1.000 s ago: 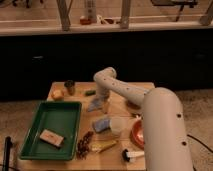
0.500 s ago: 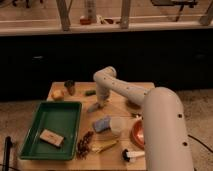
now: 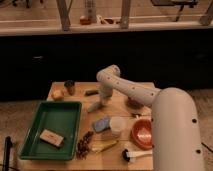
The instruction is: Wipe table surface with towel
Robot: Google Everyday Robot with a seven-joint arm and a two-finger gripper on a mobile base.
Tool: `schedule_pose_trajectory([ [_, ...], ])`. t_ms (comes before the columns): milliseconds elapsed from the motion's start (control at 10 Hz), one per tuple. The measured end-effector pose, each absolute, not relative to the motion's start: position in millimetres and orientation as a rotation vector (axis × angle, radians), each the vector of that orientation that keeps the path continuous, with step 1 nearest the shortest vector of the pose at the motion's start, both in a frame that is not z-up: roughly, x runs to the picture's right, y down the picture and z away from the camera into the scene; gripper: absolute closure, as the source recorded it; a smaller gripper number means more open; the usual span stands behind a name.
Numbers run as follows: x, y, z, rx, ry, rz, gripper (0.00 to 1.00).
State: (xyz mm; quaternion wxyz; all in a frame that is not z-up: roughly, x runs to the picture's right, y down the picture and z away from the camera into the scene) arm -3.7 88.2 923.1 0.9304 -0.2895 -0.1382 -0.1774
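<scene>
The towel (image 3: 94, 107), a small pale grey-blue cloth, lies on the light tan wooden table surface (image 3: 120, 100) near its middle. My gripper (image 3: 103, 101) points down from the bent white arm and sits right at the towel's upper right edge, touching or just above it. The towel's part under the gripper is hidden.
A green tray (image 3: 35, 132) holding a tan block (image 3: 51, 137) lies at the front left. A brighter blue pad (image 3: 101, 123), a white cup (image 3: 117, 126) and an orange bowl (image 3: 142, 133) are in front of the towel. A dark cup (image 3: 70, 86) and a green item (image 3: 91, 92) stand at the back.
</scene>
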Motion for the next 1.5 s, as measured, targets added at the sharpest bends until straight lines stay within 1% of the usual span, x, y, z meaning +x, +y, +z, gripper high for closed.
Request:
schedule_pose_trajectory([
  [300, 5, 83, 923, -0.581, -0.275, -0.343, 1.0],
  [1000, 6, 72, 942, -0.603, -0.253, -0.33, 1.0],
  [1300, -18, 80, 946, -0.625, -0.267, -0.395, 1.0],
  [1500, -32, 100, 938, -0.654, -0.28, -0.478, 1.0],
])
